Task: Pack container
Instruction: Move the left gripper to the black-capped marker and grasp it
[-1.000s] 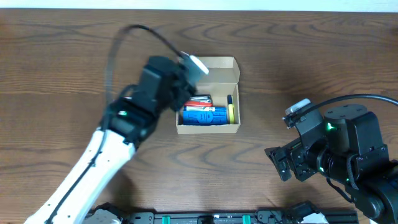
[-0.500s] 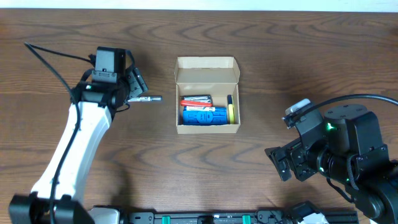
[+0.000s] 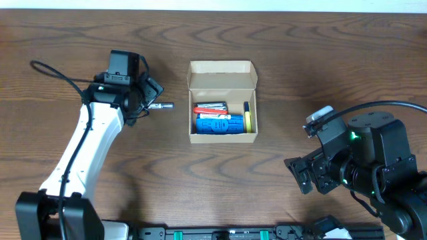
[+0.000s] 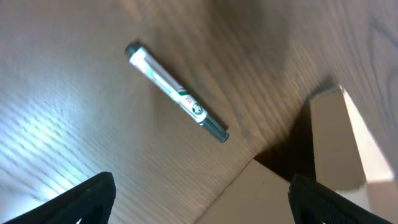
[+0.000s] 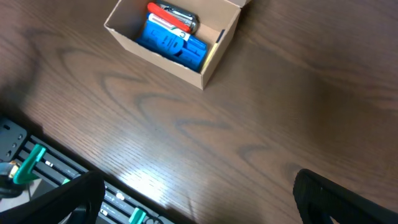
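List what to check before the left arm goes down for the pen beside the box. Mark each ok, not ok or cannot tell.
1. Left gripper open: ok, fingertips wide apart.
2. White pen with dark ends free: ok, flat on the brown wooden table, touching nothing.
3. Pen between the fingertips: not ok, it lies ahead of them, diagonal.
4. Small tan cardboard box open: ok, flap lid upright.
5. Room in the box: cannot tell; blue pack and red item fill much of it.
6. Right gripper out of the way: ok, open, away from the box.
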Action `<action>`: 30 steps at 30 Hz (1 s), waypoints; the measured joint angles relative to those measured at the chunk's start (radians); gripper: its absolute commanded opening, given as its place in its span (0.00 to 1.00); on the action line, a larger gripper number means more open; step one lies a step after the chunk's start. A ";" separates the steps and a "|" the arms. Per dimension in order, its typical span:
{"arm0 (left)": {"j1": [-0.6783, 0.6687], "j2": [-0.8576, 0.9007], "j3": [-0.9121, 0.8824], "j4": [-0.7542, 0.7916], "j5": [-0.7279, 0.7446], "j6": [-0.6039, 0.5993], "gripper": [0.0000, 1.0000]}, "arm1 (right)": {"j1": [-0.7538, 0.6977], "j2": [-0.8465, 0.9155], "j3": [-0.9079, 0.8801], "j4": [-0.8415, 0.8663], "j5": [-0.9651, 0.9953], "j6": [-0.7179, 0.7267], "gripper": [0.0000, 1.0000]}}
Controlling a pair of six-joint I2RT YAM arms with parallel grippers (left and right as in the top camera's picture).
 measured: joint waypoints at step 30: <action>0.000 0.524 0.278 -0.084 0.016 -0.278 0.86 | 0.000 0.000 0.000 0.000 0.000 0.000 0.99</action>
